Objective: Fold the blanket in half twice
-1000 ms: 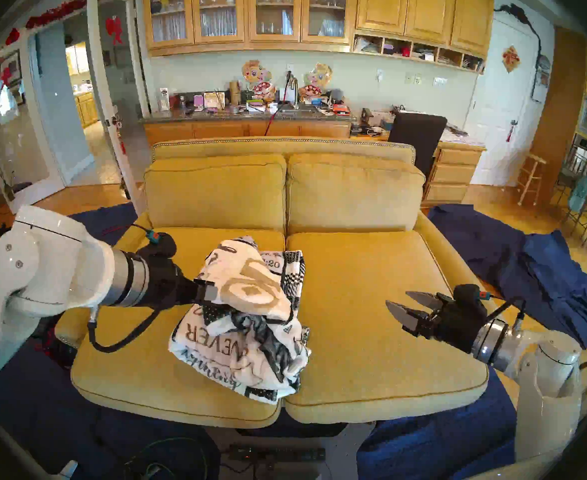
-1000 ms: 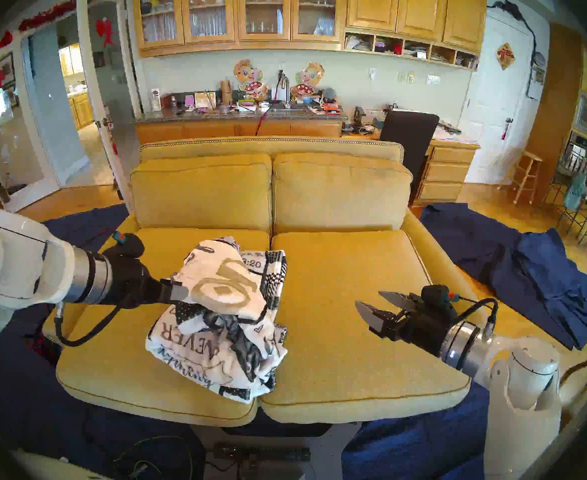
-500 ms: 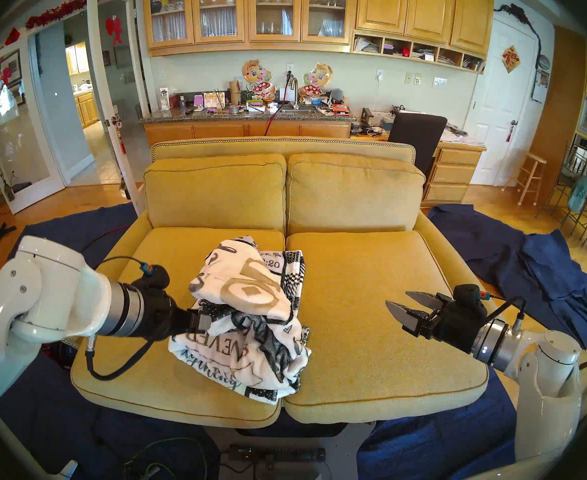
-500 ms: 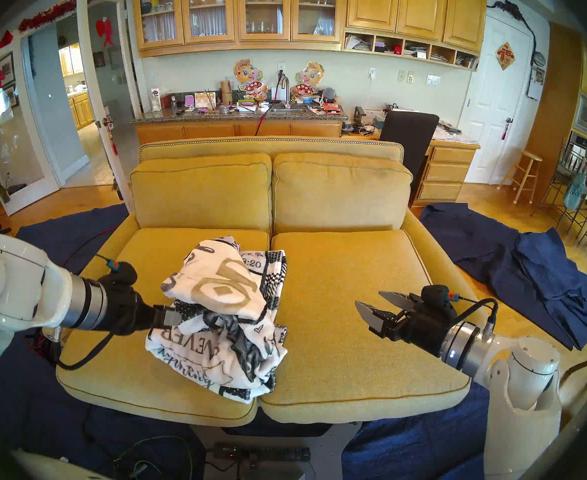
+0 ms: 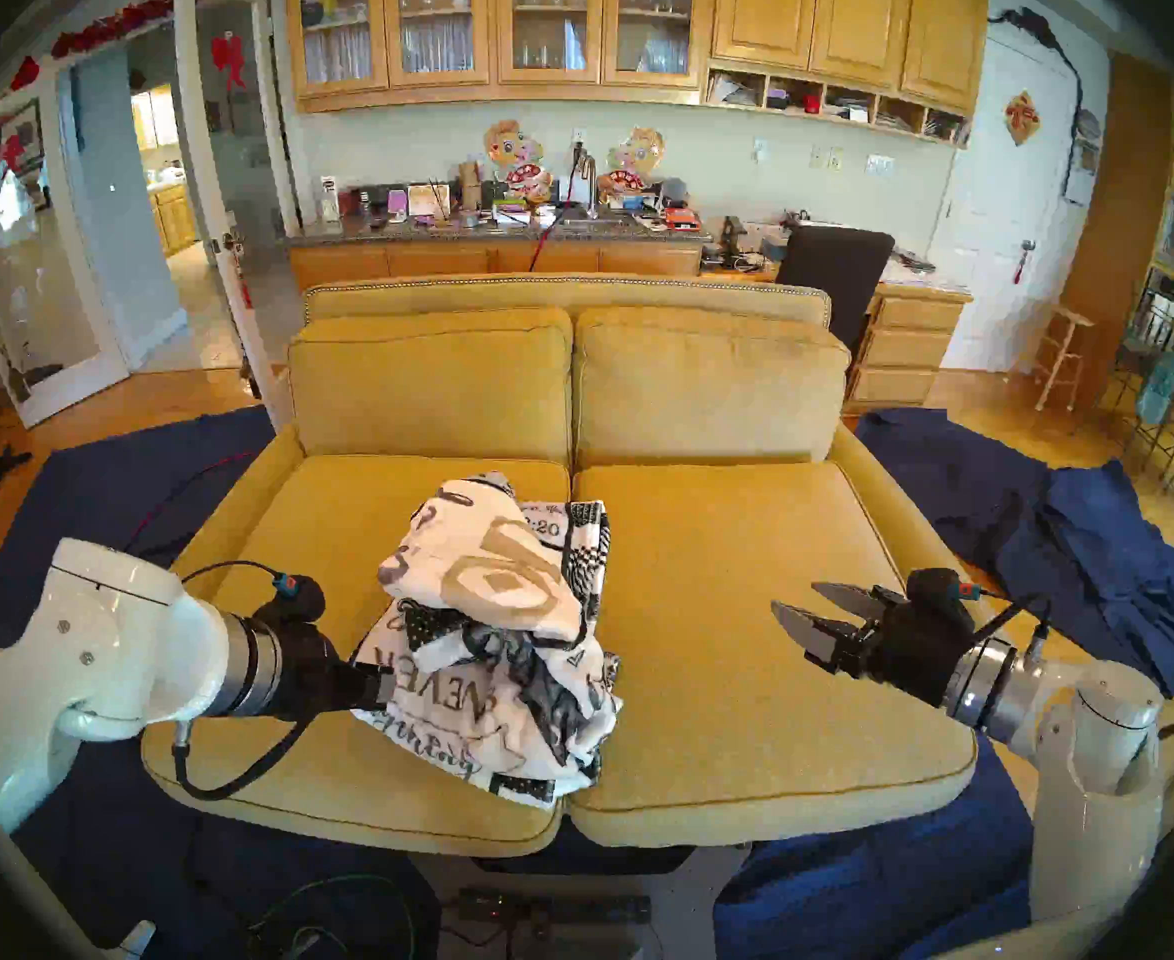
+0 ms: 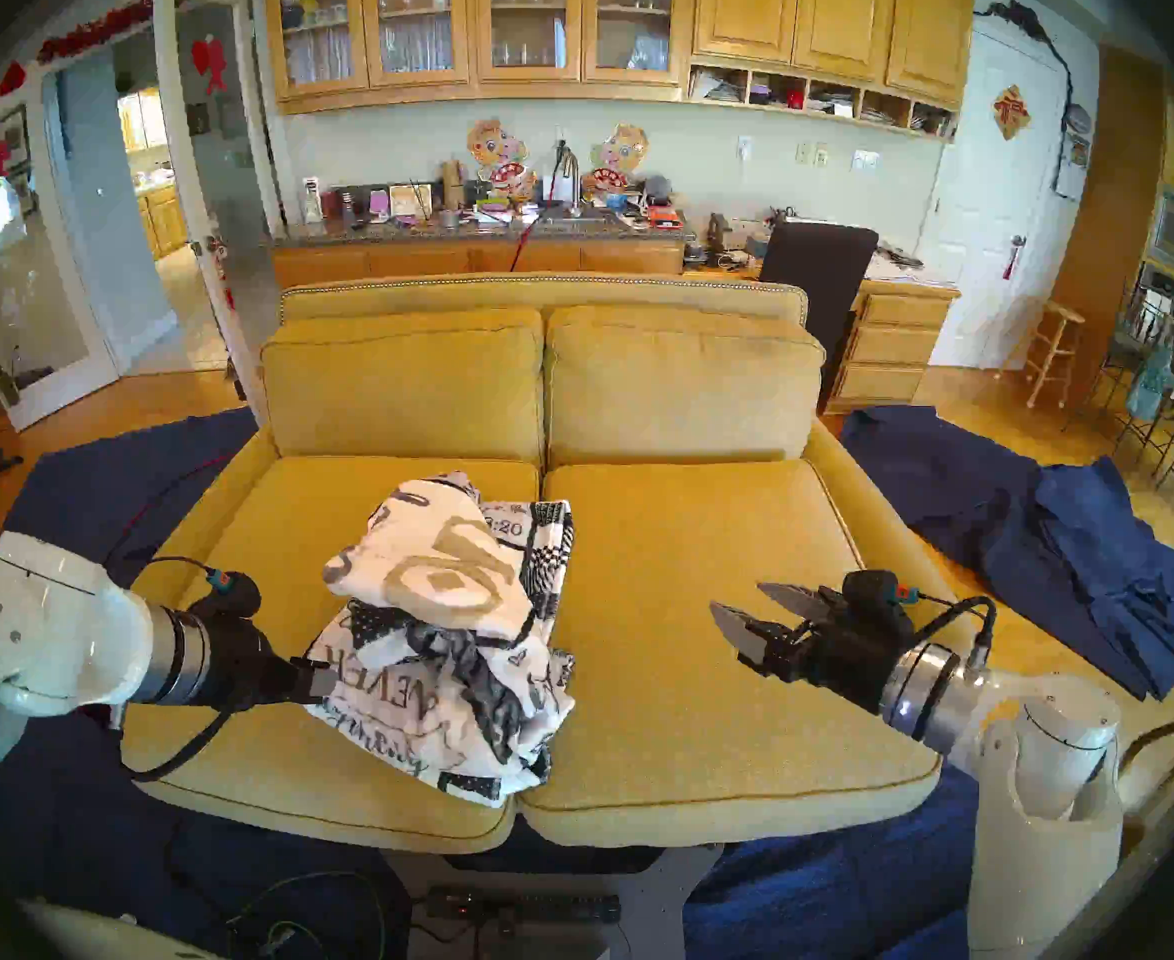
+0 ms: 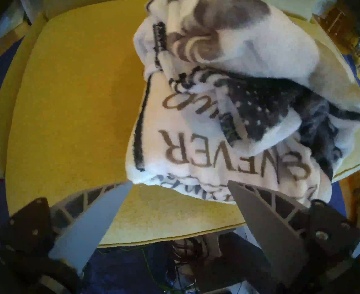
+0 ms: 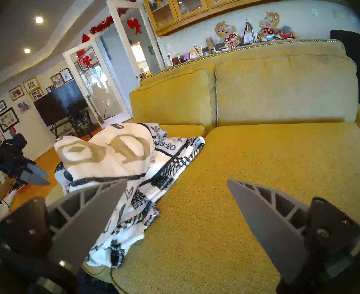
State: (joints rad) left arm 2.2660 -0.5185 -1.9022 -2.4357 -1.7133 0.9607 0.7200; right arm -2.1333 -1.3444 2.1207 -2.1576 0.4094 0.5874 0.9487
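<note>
blanket (image 5: 494, 633), one, bunched on two seat cushions (image 5: 743, 633); both grippers' fingers (image 7: 102, 210) spread, empty.

Rumpled blanket (image 5: 501, 633) on yellow sofa (image 5: 743, 695), left hand (image 5: 380, 685) beside it

Yellow two-seat sofa (image 5: 743, 661) in mid-room. Dark navy cloths (image 5: 1083, 557) spread on wood floor beside each arm and along the front. Cluttered granite counter (image 5: 494, 228) behind, glass-front wooden cabinets (image 5: 494, 30) above. Black chair (image 5: 837, 273) at right.
</note>
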